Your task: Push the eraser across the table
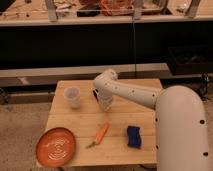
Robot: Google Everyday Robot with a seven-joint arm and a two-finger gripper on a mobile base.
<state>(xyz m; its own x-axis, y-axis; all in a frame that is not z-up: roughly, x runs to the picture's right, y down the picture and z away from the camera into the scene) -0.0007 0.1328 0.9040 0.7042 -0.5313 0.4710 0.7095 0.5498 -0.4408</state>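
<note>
Eraser [95, 93] mostly hidden behind hand [106, 103], mid-counter [85, 122] near cup [73, 97]; push apparently underway, far from done; hand opening unclear.

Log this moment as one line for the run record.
hand: low on table, beside cup | eraser: mostly hidden behind hand | carrot, sponge, plate: nearer

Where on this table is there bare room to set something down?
Bare wood lies between the cup and the orange plate, and along the table's near edge between carrot and blue sponge. Crowded: beside the cup, where the gripper hides the eraser.
</note>
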